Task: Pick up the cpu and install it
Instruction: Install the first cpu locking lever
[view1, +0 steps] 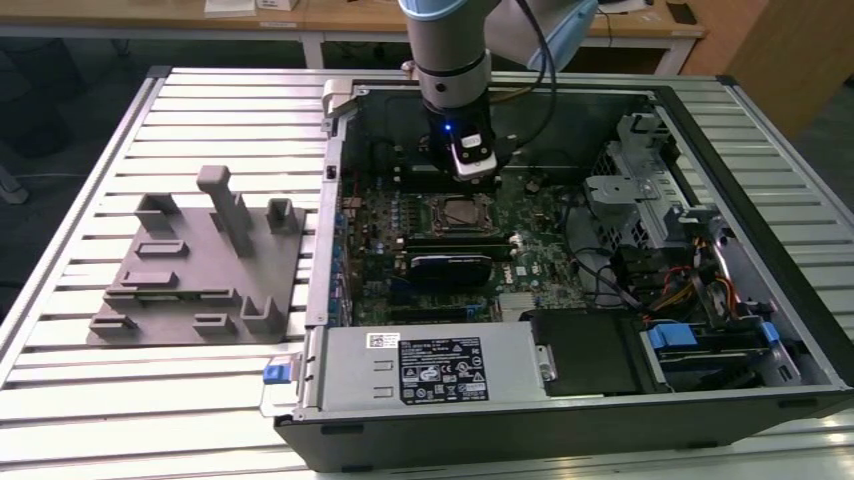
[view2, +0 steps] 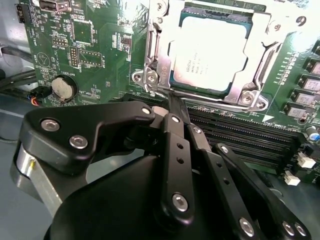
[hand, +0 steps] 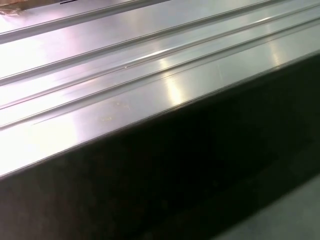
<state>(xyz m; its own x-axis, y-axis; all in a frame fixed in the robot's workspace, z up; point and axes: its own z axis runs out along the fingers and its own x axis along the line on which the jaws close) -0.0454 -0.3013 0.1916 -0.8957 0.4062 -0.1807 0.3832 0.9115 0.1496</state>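
The cpu (view1: 463, 212) (view2: 210, 52) lies flat inside the metal socket frame (view2: 159, 60) on the green motherboard (view1: 400, 215) of the open computer case. Its silvery top faces up. My gripper (view1: 475, 176) hangs just above the board at the far side of the socket in the exterior view. In the second wrist view the black fingers (view2: 175, 145) come together to a thin tip (view2: 170, 100) beside the socket's frame edge and lever, with nothing between them. The gripper is shut and empty.
The case wall (view1: 334, 200) separates the board from a grey plastic fixture (view1: 200, 265) on the ribbed metal table (view1: 80, 300) (hand: 125, 65). Memory slots (view2: 240, 135), a power supply (view1: 427, 370), drive cages and cables (view1: 667, 250) crowd the case.
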